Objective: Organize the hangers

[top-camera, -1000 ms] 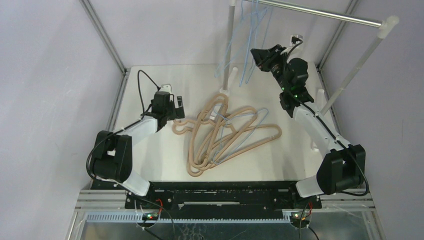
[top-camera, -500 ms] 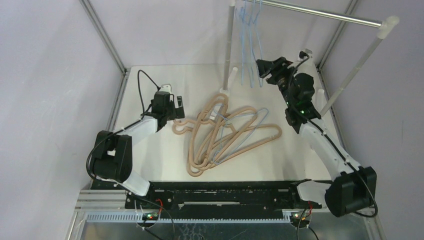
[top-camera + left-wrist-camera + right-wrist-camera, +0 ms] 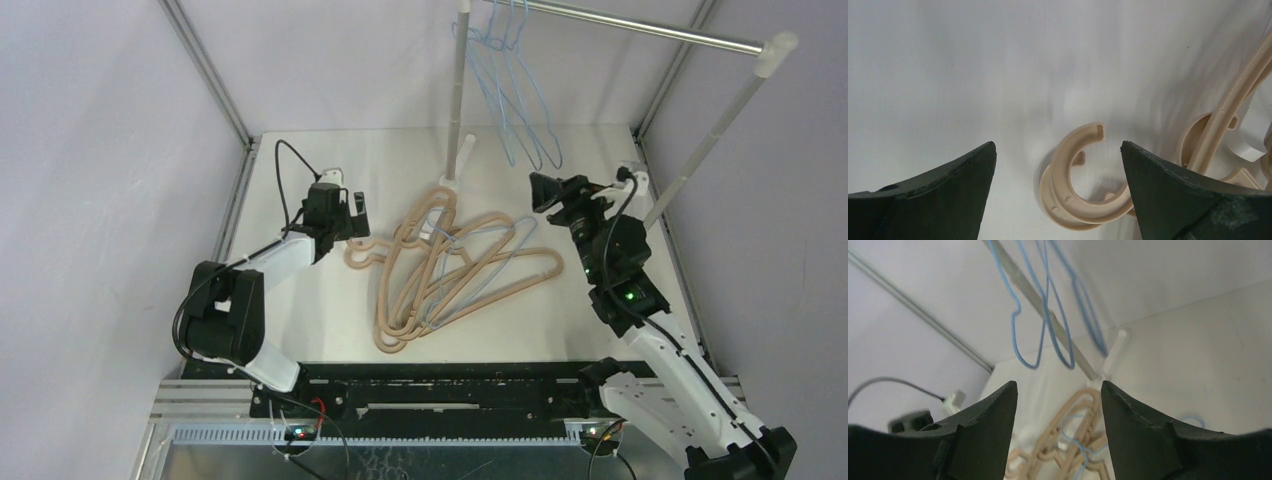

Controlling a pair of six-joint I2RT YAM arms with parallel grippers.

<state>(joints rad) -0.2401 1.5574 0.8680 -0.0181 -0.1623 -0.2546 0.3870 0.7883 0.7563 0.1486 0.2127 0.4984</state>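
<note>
R gripper (image 3: 541, 191) has backed off from the rail (image 3: 640, 28) since a sec ago and now sits lower, over the table's right side, w/ its arm base swung out toward the near-right corner. Its jaws have parted and stand apart w/ nothing between them. Blue hangers (image 3: 520, 100) that it was up against now hang free at the rail's left end, just beside the white post (image 3: 458, 90), and have swung to the right vs. before.

L gripper (image 3: 357, 214) hasn't shifted: jaws fully spread, low over the table (image 3: 320, 310), one each side of a tan hook (image 3: 1083, 185) w/o touching it.

Tan hangers (image 3: 450, 275) lie in a tangled heap mid-table, same as before, w/ at least one loose blue hanger (image 3: 505, 238) threaded through. Heap's left end is at the L gripper; its right tip is near the R gripper but apart.

Bare tabletop shows along the near edge, left of the L arm, and in the far-right strip between the heap and the slanted post (image 3: 715, 135).
</note>
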